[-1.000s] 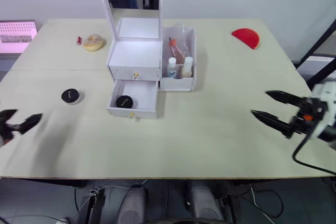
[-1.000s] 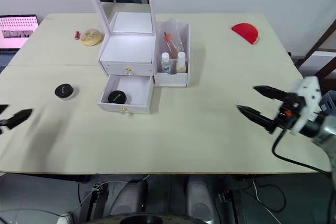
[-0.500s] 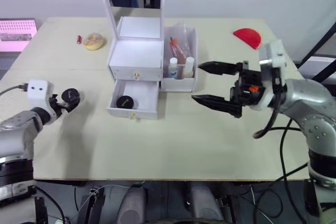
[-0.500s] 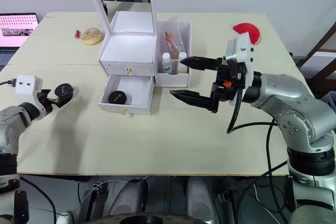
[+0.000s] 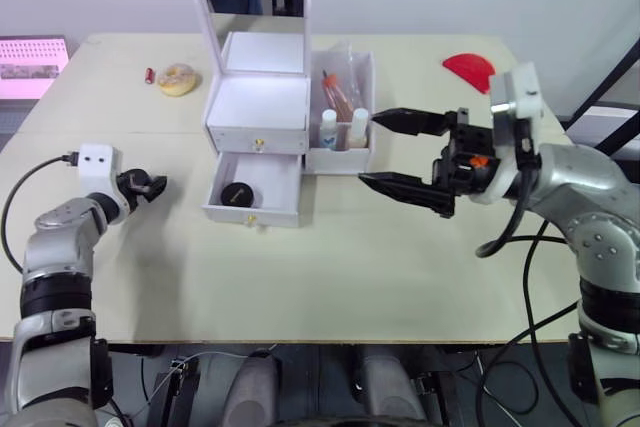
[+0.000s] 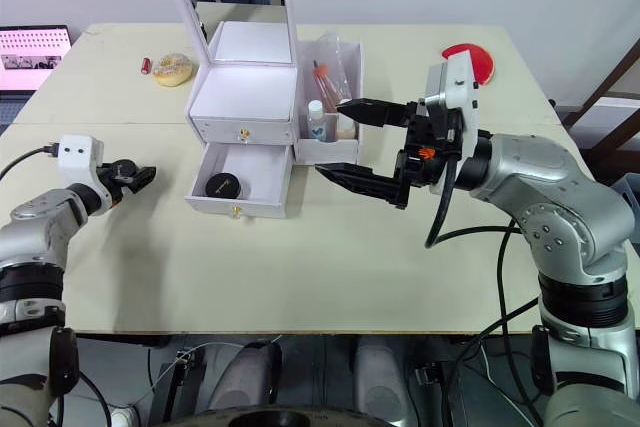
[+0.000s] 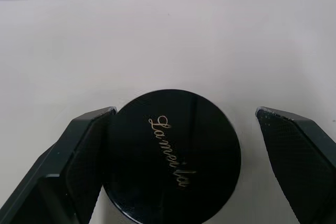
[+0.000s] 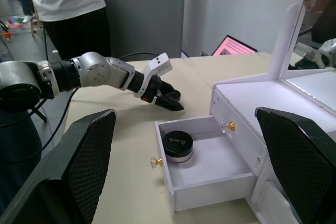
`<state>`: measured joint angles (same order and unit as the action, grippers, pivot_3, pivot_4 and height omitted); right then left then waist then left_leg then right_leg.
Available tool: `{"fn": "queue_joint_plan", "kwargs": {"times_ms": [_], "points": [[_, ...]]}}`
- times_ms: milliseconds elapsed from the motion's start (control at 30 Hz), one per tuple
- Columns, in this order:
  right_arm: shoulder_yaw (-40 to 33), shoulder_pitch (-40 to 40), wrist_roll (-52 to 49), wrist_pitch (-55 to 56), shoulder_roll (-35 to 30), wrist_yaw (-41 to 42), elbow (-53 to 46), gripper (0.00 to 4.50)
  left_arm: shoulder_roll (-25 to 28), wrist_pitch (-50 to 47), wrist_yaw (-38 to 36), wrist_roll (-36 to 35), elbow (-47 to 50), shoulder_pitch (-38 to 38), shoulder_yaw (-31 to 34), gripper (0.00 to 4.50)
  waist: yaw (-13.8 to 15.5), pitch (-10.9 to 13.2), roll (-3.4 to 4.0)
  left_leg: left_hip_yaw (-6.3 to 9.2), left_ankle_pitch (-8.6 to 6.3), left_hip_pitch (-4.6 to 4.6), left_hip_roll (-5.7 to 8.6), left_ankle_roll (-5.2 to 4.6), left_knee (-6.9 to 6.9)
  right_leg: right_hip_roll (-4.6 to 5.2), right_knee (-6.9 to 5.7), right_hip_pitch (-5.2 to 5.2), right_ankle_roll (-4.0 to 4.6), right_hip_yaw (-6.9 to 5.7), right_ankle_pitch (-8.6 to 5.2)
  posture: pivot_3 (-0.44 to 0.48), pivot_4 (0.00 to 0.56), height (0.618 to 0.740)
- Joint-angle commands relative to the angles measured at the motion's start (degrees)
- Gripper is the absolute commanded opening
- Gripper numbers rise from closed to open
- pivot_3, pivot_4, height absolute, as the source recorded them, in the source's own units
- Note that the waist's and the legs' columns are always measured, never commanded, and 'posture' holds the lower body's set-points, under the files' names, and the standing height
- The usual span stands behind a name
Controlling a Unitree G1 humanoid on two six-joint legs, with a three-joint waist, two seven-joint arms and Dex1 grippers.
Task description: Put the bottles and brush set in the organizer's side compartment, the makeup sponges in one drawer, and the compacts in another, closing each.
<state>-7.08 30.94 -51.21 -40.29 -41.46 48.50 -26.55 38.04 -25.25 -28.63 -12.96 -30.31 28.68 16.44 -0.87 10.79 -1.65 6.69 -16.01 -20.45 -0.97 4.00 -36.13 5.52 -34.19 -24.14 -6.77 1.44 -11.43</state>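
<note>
Far left of the head view there's a pink-lit screen (image 5: 33, 57) off the table edge. On the pale table (image 5: 330, 277), upper left, a tiny red item (image 5: 151, 76) sits just beside a round tan sponge (image 5: 179, 79).

Left gripper (image 5: 150, 187) is at mid-left, fingers apart w/ the black compact (image 7: 172, 156) lying flat between them, lid up. One finger (image 7: 79, 150) touches its rim, the other stands clear. Gold script on the lid runs diagonally across the wrist view.

Center: white organizer (image 5: 258, 107) w/ mirror lid standing upright. Upper drawer shut, lower drawer (image 5: 254, 190) pulled out toward the bottom of frame, a second compact (image 5: 237, 193) lying flat inside near its left wall. Side compartment (image 5: 341, 112) on the organizer's right holds two small bottles (image 5: 342, 128) upright at the front and a brush set (image 5: 338, 90) leaning behind them.

Right gripper (image 5: 388, 150) hovers just right of that compartment, fingers wide apart, holding nothing, pointing left.

Upper right, a red half-round sponge (image 5: 469, 69) lies well apart from everything. Person in white shirt and dark trousers (image 8: 63, 9) stands past the table in the right wrist view; grey wall behind.
</note>
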Motion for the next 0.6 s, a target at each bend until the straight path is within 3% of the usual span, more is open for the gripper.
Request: {"fn": "queue_joint_plan", "kwargs": {"times_ms": [33, 267, 400, 600], "points": [[-0.6, 0.9, -0.6, 0.5, 0.4, -0.4, -1.4, 4.5, 0.6, 0.7, 0.0, 0.1, 1.1, 1.1, 0.1, 4.45, 0.0, 0.0, 0.0, 0.0, 0.0, 0.0, 0.0, 0.0, -0.01, 0.0, 0.0, 0.0, 0.0, 0.0, 0.0, 0.0, 0.15, 0.739], [-0.4, 0.5, -0.4, 0.5, 0.3, -0.6, -1.8, 4.5, 1.1, 0.2, 0.2, 0.3, 1.8, 0.6, 0.2, 4.45, 0.0, 0.0, 0.0, 0.0, 0.0, 0.0, 0.0, 0.0, -0.01, 0.0, -0.01, 0.0, 0.0, 0.0, 0.0, 0.0, 0.15, 0.739], [-0.2, 0.4, -0.5, 0.4, 0.5, -0.7, -2.0, 4.5, 1.8, -0.6, 0.5, 0.8, 2.8, 0.5, -0.2, 2.69, 0.0, 0.0, 0.0, 0.0, 0.0, 0.0, 0.0, 0.0, -0.01, 0.0, 0.0, 0.0, 0.0, 0.0, 0.0, 0.0, 0.15, 0.739], [0.2, 0.7, -0.3, 0.4, 0.7, -0.7, -1.8, 4.5, 3.2, -4.6, 0.7, 2.1, 5.7, 1.3, -2.2, 2.67, 0.0, 0.0, 0.0, 0.0, 0.0, 0.0, 0.0, 0.0, -0.01, 0.0, 0.0, 0.0, 0.0, 0.0, 0.0, 0.0, 0.15, 0.739]]}}
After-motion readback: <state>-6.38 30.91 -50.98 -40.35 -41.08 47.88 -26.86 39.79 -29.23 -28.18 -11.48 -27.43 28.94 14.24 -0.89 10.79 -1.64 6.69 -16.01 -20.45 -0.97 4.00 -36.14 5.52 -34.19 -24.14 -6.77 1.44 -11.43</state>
